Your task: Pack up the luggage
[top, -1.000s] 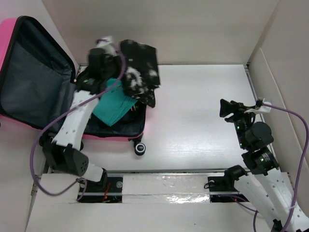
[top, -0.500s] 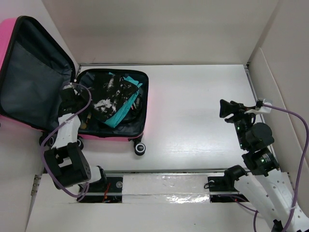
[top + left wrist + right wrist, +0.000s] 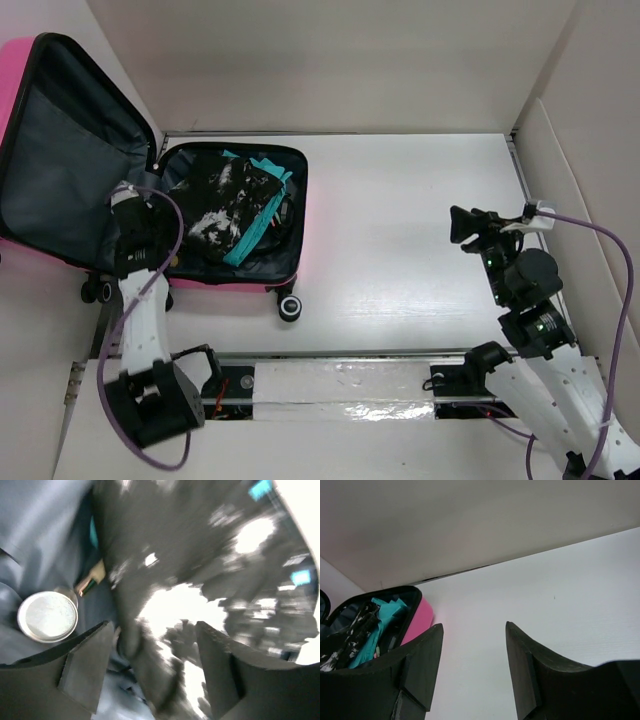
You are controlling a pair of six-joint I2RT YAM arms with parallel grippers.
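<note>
The pink suitcase [image 3: 303,215] lies open at the left, its grey-lined lid [image 3: 60,170] leaning against the wall. In its base lie a black-and-white garment [image 3: 215,195] and a teal garment [image 3: 255,215]. My left gripper [image 3: 150,240] is over the base's left edge. It is open in the left wrist view [image 3: 155,650], with the blurred black-and-white garment [image 3: 200,555] below and between its fingers. My right gripper [image 3: 462,225] is open and empty above the table on the right [image 3: 472,650]. The suitcase [image 3: 417,622] shows far off in the right wrist view.
A round silver disc [image 3: 48,616] lies on the grey lining beside the clothes. White walls stand behind and at both sides. A black suitcase wheel [image 3: 290,308] sticks out toward the near edge. White tabletop [image 3: 400,230] lies between suitcase and right arm.
The left gripper held the black-and-white garment above the suitcase; the garment now lies in the base and the gripper has drawn back to the base's left edge. The right arm barely moved.
</note>
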